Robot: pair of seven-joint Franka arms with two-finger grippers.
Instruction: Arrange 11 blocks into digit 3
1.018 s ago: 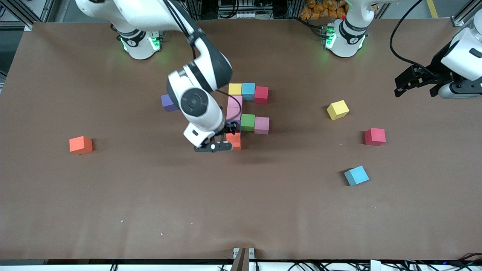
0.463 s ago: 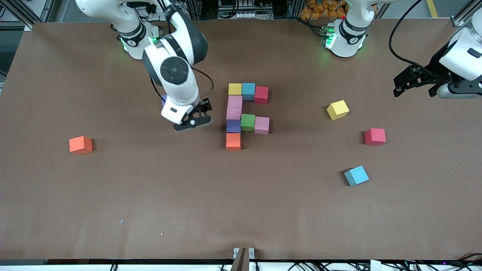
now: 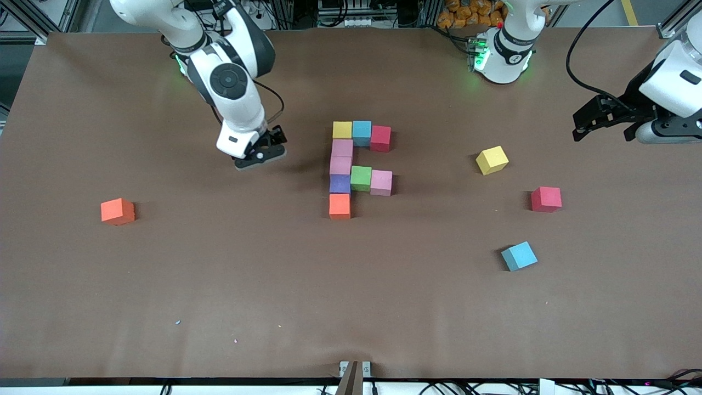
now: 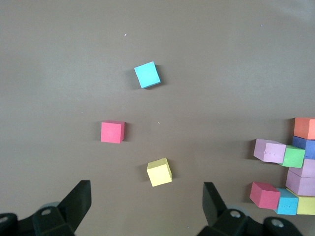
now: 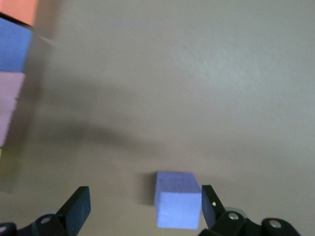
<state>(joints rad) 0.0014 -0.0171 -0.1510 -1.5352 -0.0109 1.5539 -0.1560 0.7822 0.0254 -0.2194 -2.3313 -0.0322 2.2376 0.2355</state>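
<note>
Several blocks form a joined figure mid-table: a row of yellow (image 3: 342, 130), light blue (image 3: 361, 131) and red (image 3: 380, 137), a column of two pinks, purple (image 3: 340, 184) and orange (image 3: 339, 206), plus green (image 3: 361, 178) and pink (image 3: 381, 182) beside it. My right gripper (image 3: 261, 154) hangs open, well above a loose purple block (image 5: 178, 199) that shows between its fingers (image 5: 78, 205), close to one of them. The hand hides that block in the front view. My left gripper (image 3: 589, 123) waits open in the air at the left arm's end of the table.
Loose blocks lie apart: orange (image 3: 117, 211) toward the right arm's end; yellow (image 3: 492, 159), red (image 3: 546, 198) and light blue (image 3: 519, 255) toward the left arm's end. The left wrist view shows that yellow block (image 4: 159, 172) under its open gripper (image 4: 146, 199).
My right gripper has left the orange block at the figure's near end and swung toward the right arm's base, still moving over the loose purple block. The left arm has not moved.
</note>
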